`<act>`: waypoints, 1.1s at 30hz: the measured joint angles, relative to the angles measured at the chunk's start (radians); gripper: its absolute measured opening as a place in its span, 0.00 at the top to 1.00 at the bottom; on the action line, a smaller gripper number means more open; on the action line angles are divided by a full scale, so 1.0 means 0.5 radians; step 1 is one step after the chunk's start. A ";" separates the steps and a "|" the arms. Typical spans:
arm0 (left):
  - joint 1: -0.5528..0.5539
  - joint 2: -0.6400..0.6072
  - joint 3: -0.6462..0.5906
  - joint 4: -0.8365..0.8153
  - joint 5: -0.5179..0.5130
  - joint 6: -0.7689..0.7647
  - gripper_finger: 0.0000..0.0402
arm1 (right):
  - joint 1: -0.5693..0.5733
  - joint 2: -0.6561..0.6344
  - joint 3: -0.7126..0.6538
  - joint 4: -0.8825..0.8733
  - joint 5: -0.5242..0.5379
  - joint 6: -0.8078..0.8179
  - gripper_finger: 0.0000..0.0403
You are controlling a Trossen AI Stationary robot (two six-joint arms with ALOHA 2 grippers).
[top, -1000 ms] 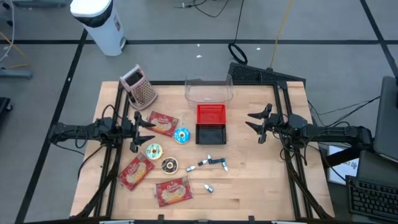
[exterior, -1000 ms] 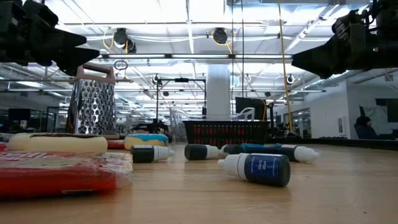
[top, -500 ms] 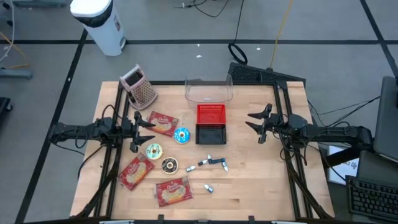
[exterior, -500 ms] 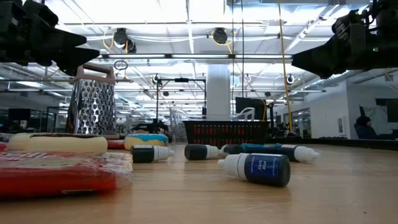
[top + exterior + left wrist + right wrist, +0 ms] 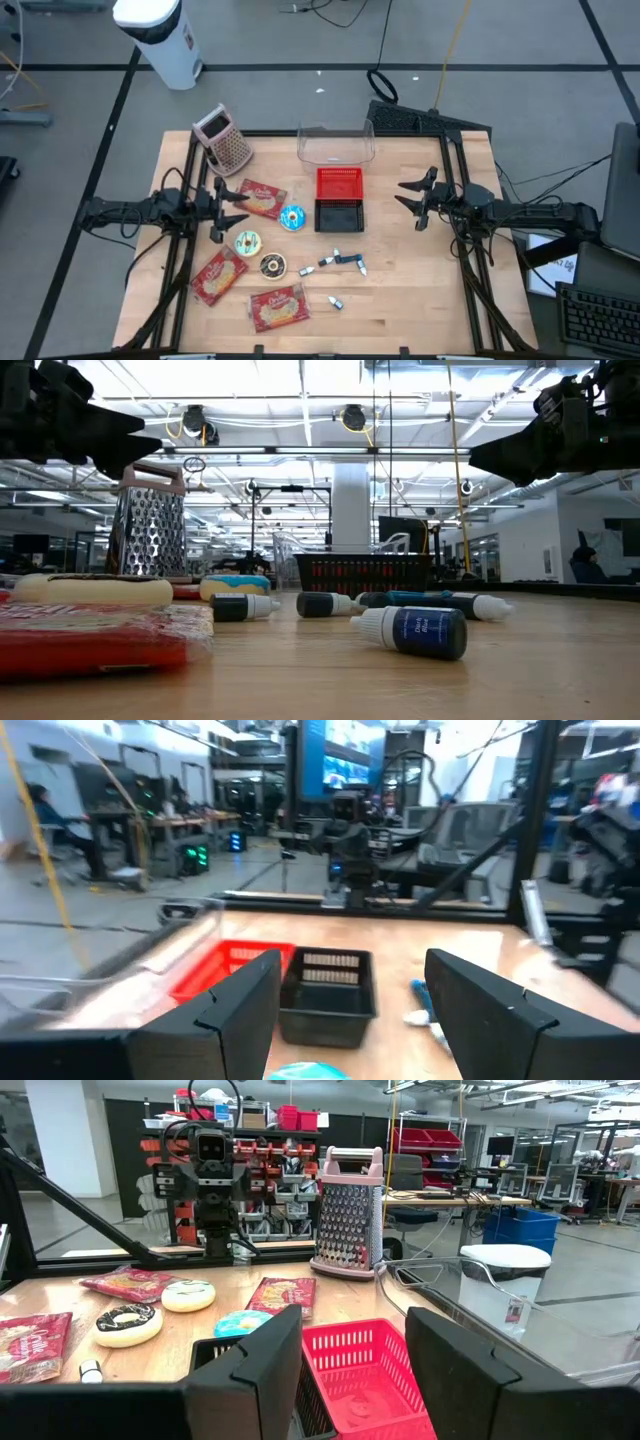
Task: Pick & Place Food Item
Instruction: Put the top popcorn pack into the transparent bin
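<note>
Above table | left pincer (image 5: 224,200) agape, empty | right pincer (image 5: 411,197) agape, empty

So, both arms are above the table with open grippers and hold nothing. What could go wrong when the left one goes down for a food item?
1. The left gripper hangs open beside a red snack packet and the blue donut, which lie close together; closing on one may push the other.
2. The packets look flat and glossy, so the fingers may slip.
3. The small bottles lie loose near the black basket and could roll if bumped.

The right gripper waits open at the right.
</note>
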 joint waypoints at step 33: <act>0.032 0.297 0.252 -0.797 -0.750 -1.228 0.38 | 0.000 0.000 0.000 0.000 0.000 0.000 0.58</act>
